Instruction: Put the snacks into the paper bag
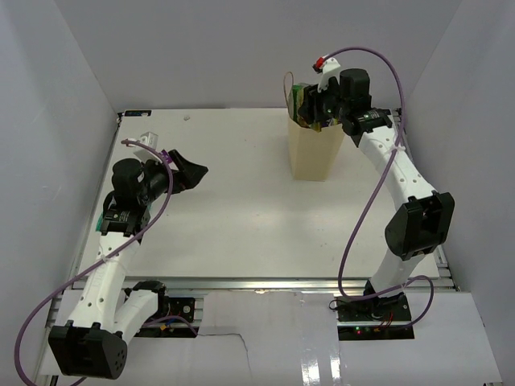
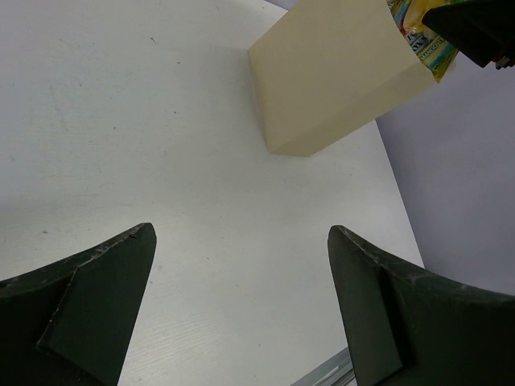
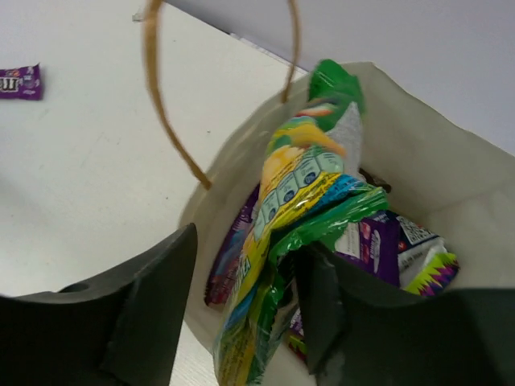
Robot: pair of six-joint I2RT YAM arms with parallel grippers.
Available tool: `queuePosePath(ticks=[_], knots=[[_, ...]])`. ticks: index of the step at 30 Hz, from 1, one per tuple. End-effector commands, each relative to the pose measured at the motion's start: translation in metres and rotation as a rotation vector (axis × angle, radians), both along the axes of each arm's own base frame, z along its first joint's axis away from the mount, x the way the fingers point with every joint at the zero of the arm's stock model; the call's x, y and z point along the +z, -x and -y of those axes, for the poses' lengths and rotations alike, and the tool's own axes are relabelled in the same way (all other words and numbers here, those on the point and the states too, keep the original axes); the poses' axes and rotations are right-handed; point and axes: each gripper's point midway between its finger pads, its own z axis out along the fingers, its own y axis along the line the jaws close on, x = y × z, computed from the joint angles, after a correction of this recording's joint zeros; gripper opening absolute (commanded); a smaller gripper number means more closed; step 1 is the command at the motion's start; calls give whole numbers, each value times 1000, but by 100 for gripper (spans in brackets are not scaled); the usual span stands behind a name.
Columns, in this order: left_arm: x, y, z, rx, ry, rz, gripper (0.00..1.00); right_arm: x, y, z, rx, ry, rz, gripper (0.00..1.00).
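Over at the far right of the table (image 1: 241, 217) the paper bag (image 1: 310, 153) stands upright, mouth open, and the right gripper (image 1: 315, 103) sits directly above that mouth. Its wrist camera looks straight down into the bag — a green-and-yellow packet (image 3: 282, 241) stands on end inside, crumpled, its top poking above the rim, right between the gripper's two fingers (image 3: 145, 314). Those fingers are parted: the packet leans against one of them, while bag wall shows in a gap between it and the other, so there is no pinch on it. Beside it in the bag is a purple packet (image 3: 374, 245) with a white patch, tucked down against the bag's wall, and another purple edge shows lower on the opposite side. The thin loop handles (image 3: 161, 104) stick up from the rim, one arcing across the wrist view. Outside the bag, a small purple packet (image 3: 18, 82) lies flat on the table, well apart from it. Now the left side — the left gripper (image 1: 193, 170) hangs above the table, well apart from the bag and pointed towards it. Its wrist camera shows the jaws spread wide with only bare table between them. The bag stands beyond, with the colourful packet showing at its top under the other gripper.
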Motion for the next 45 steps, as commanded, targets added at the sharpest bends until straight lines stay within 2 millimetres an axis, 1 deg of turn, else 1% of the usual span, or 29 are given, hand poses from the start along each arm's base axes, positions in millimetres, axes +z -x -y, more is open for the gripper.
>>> queuePosePath(ticks=[1, 2, 5, 6, 7, 8, 9, 13, 14, 16, 17, 20, 22, 23, 26, 27, 28, 29, 32, 34, 36, 38, 39, 40, 41, 42, 43, 44, 45], knots=[[-4, 5, -8, 28, -25, -4, 98, 21, 9, -23, 82, -53, 46, 59], [-6, 5, -8, 32, -28, -8, 98, 19, 10, -24, 86, -50, 43, 64], [-11, 4, -11, 41, -30, -22, 98, 16, 13, -26, 102, -38, 40, 73], [-12, 4, -11, 41, -28, -22, 98, 18, 13, -25, 102, -36, 45, 76], [-13, 4, -10, 40, -28, -25, 98, 19, 15, -25, 103, -33, 45, 82], [-15, 3, -10, 39, -23, -29, 98, 22, 15, -25, 107, -29, 54, 85], [-16, 3, -10, 38, -22, -33, 98, 25, 17, -24, 109, -29, 57, 90], [-19, -1, -9, 33, -19, -41, 98, 34, 21, -24, 116, -34, 71, 98], [-20, -1, -9, 33, -19, -43, 98, 38, 22, -25, 120, -42, 71, 97], [-20, -2, -9, 30, -17, -47, 98, 50, 27, -28, 143, -71, 81, 90], [-20, -2, -9, 30, -17, -47, 98, 59, 29, -31, 156, -85, 95, 90], [-21, -3, -8, 29, -14, -51, 98, 63, 29, -36, 172, -113, 90, 90], [-22, -3, -8, 30, -13, -57, 98, 58, 19, -34, 141, -106, 88, 90], [-21, -3, -9, 33, -13, -55, 98, 54, 4, -26, 75, -92, 96, 90], [-19, -2, -11, 42, -20, -56, 98, 47, -18, -14, -3, -133, 61, 90], [-20, -2, -12, 46, -21, -59, 98, 41, -26, -8, -20, -142, 45, 90], [-18, -2, -13, 49, -22, -57, 98, 40, -28, -7, -22, -147, 39, 90], [-19, -1, -14, 53, -25, -61, 98, 38, -28, -8, -19, -149, 33, 90], [-20, 0, -16, 66, -25, -65, 98, 47, -20, -11, 3, -207, 11, 90], [-23, 0, -16, 65, -23, -70, 98, 70, -9, -17, 52, -251, 36, 90], [-23, -1, -15, 62, -17, -73, 98, 83, 1, -21, 83, -284, 44, 92], [-23, -4, -15, 59, -9, -72, 98, 74, 1, -19, 71, -277, 22, 97], [-24, -5, -13, 50, -2, -79, 98, 68, -3, -13, 32, -253, 26, 97], [-22, -6, -12, 46, 2, -74, 98, 53, -7, -6, -4, -231, 4, 93], [-22, -8, -12, 46, 2, -74, 98, 46, -13, 3, -51, -211, 3, 88], [-21, -8, -11, 43, 2, -74, 98, 41, -15, 10, -72, -188, 6, 73], [-21, -8, -11, 43, 1, -75, 98, 32, -18, 16, -97, -164, 1, 66], [-20, -8, -12, 44, 0, -71, 98, 29, -24, 27, -153, -134, 14, 61], [-21, -8, -12, 46, -4, -71, 98, 28, -28, 32, -172, -114, 25, 52]])
